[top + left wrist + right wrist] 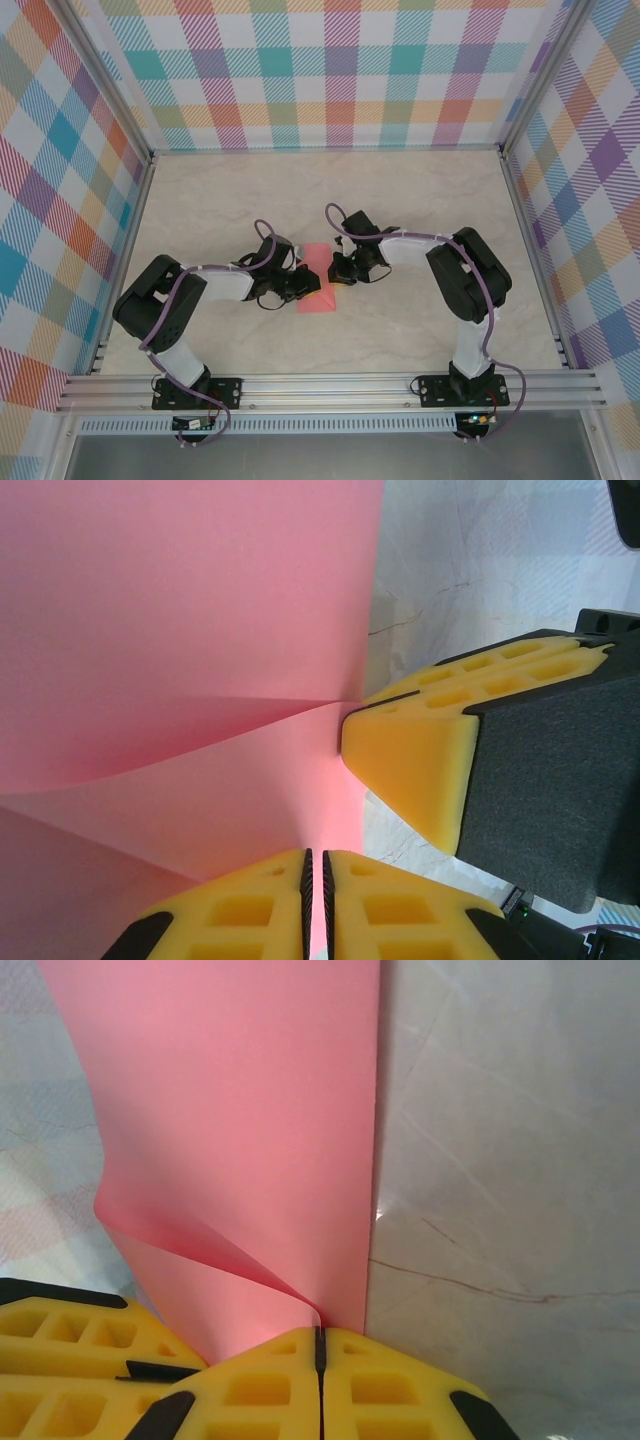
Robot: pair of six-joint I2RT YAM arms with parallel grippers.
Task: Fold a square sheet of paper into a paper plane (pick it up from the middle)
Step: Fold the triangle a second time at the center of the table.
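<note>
On pale marbled tabletop (430, 200), pastel plaid wall panels (330, 70) around: left tool (315, 895) slightly open over the square sheet of paper (250, 1110), right tool clenched on it.

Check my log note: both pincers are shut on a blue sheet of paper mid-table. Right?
No: the sheet of paper is pink, not blue, as the right wrist view shows. Only the right pincer is shut on it; the left pincer is slightly open.

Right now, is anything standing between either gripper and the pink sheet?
Nothing visible does. Only the right one has it: the left gripper is slightly open over the square sheet of paper, and the right gripper pinches it close beside the left one. The sheet curls up from the table where the right gripper holds it.
</note>
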